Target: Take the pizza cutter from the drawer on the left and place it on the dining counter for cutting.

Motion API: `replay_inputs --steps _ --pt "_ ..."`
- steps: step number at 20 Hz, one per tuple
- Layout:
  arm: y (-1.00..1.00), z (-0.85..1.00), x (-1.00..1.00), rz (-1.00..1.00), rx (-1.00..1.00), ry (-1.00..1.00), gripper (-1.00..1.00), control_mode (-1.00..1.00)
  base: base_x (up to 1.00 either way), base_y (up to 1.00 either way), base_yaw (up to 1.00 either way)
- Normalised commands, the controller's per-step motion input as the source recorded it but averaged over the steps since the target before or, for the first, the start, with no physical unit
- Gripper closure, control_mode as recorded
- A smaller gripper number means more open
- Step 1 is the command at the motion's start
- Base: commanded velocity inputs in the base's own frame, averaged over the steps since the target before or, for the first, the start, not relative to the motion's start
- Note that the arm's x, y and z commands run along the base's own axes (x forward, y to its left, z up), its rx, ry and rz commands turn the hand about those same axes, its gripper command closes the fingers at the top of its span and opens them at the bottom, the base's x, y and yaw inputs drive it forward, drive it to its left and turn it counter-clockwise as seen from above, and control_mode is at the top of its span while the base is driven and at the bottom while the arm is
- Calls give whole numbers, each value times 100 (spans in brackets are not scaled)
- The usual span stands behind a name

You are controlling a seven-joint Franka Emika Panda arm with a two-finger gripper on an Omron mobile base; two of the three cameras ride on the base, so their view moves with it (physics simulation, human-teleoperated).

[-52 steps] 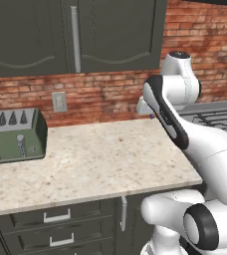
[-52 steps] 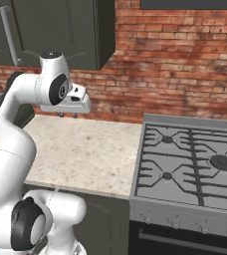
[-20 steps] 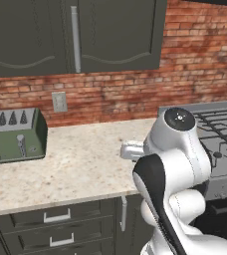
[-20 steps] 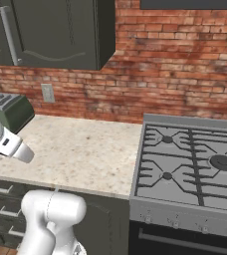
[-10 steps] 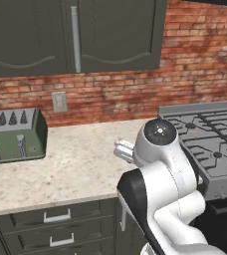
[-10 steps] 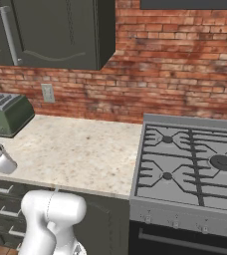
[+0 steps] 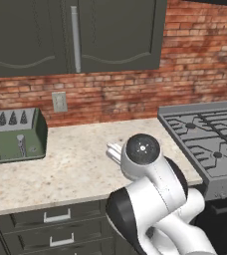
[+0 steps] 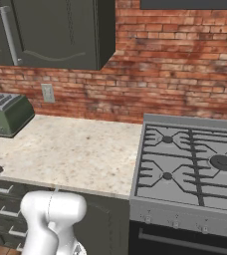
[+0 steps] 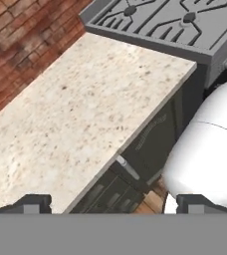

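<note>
Stacked dark drawer fronts (image 7: 56, 216) with short silver bar handles sit shut under the beige worktop, left of the stove; the right base view has them at its lower left (image 8: 1, 189). The pizza cutter is hidden. The dining counter is out of view. My gripper (image 9: 114, 201) is open, its two dark fingertips (image 9: 33, 201) set wide apart with nothing between them. It hangs over the worktop's front edge (image 9: 105, 164), looking down at the drawer fronts (image 9: 108, 194). The white arm is folded low in front of the cabinets (image 7: 150, 199).
A green toaster (image 7: 13, 134) stands at the worktop's left against the red brick wall. A gas stove (image 8: 195, 169) fills the right side. A narrow cabinet door with a vertical silver handle (image 9: 128, 168) sits beside the drawers. Dark upper cabinets (image 7: 70, 35) hang overhead.
The arm has folded further down and swung left across the worktop's front edge; in the right base view the hand has slid to the left edge. The jaws stayed open.
</note>
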Motion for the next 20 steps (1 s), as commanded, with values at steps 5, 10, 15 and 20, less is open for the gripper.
replay_inputs --steps 5,10,15,20 --pt "21 -70 -6 0 20 -43 -100 -100 0 0 0" --pt "22 -72 -5 0 21 -42 -100 -100 0 0 0" --pt "23 -81 -9 0 20 -38 -100 -100 0 0 0" --pt "15 -75 -2 0 23 -29 -100 -100 0 0 0"
